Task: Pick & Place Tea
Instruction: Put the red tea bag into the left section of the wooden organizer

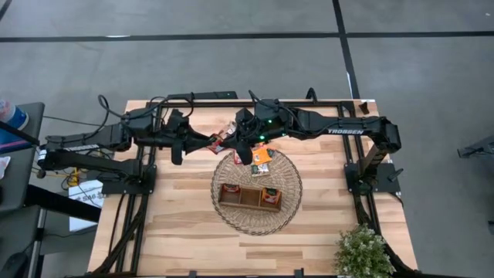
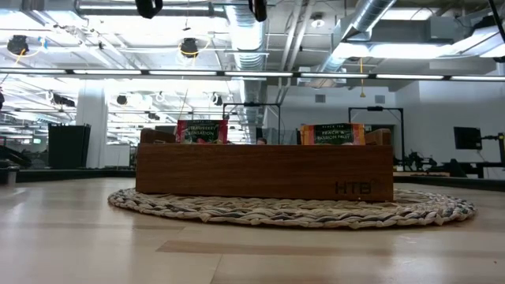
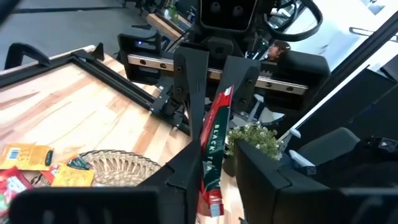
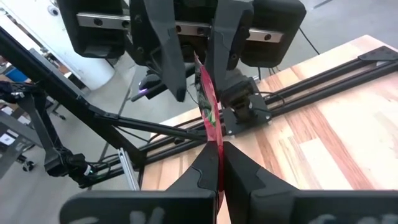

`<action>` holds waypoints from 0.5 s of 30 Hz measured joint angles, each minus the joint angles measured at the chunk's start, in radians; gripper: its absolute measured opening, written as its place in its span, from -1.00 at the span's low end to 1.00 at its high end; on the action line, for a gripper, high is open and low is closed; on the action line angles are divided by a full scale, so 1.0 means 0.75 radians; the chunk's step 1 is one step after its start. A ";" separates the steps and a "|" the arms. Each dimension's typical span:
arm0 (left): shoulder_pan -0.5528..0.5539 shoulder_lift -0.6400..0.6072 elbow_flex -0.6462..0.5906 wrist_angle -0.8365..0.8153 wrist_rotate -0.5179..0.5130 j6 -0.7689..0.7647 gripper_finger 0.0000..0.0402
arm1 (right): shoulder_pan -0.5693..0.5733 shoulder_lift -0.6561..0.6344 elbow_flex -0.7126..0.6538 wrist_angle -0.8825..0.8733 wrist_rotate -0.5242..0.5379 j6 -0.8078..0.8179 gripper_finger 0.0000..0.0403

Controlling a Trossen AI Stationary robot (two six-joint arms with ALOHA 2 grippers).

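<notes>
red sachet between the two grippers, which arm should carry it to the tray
Left, probably. Only the right gripper pinches the red sachet, but the left gripper is closing around it to take it over.

— What sort of place is this?
— A robotics lab in an open industrial hall: bare ducts (image 2: 371, 24) and pipes overhead, strip lights, grey concrete floor (image 1: 231, 19).
— Anything else?
— Two Trossen arms on a black-framed wooden table (image 1: 185, 224), and more black frame rigs (image 2: 387, 126) stand far behind.
</notes>
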 joint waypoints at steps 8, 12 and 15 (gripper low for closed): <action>0.000 -0.003 0.000 -0.039 -0.066 0.059 -0.93 | -0.006 0.001 0.000 -0.002 0.001 0.001 -1.00; -0.001 -0.003 0.000 -0.040 -0.072 0.113 -0.98 | -0.006 0.001 0.000 -0.001 -0.007 0.008 -0.99; -0.001 -0.003 0.000 -0.041 -0.071 0.134 -0.99 | -0.006 0.001 0.000 0.002 -0.094 0.012 -0.91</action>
